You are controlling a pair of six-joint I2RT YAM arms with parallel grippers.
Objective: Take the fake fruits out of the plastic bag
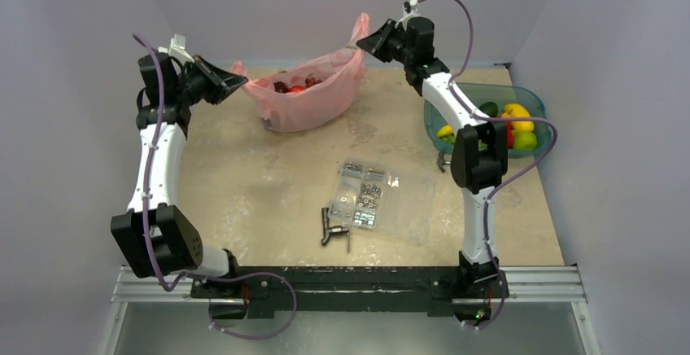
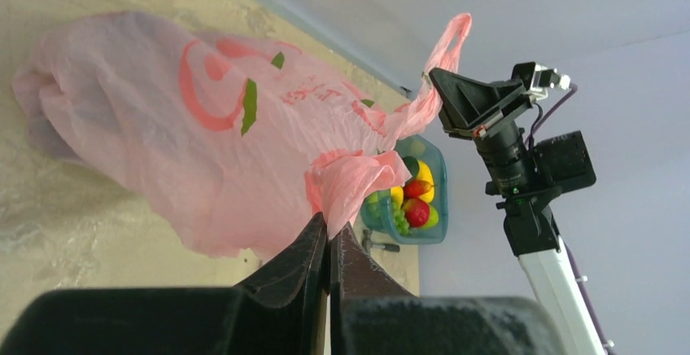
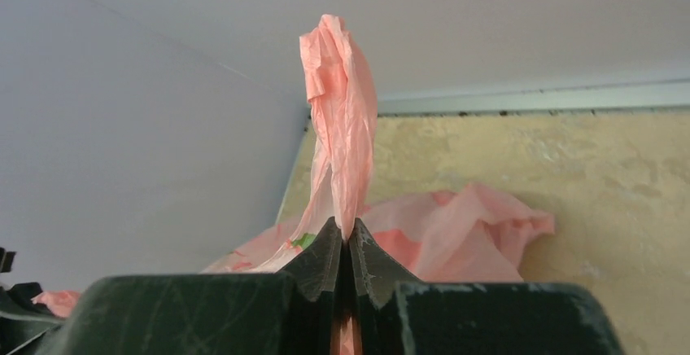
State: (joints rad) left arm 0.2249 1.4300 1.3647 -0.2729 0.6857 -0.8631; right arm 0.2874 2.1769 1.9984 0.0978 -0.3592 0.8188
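Note:
The pink plastic bag (image 1: 313,93) hangs stretched between my two grippers at the back of the table, its mouth facing up. Inside it I see fake fruits (image 1: 294,86): a red round piece and dark red-purple pieces. My left gripper (image 1: 242,81) is shut on the bag's left handle (image 2: 354,176). My right gripper (image 1: 360,42) is shut on the right handle (image 3: 342,127), which sticks up above its jaws. The bag's body (image 2: 187,143) fills the left wrist view; the fruits are hidden there. The bag also shows in the right wrist view (image 3: 472,233).
A teal bowl (image 1: 464,94) with banana, green and red fruit stands at the back right, also in the left wrist view (image 2: 437,200). A clear compartmented screw box (image 1: 382,196) and a small dark tool (image 1: 332,229) lie mid-table. Grey walls surround the table.

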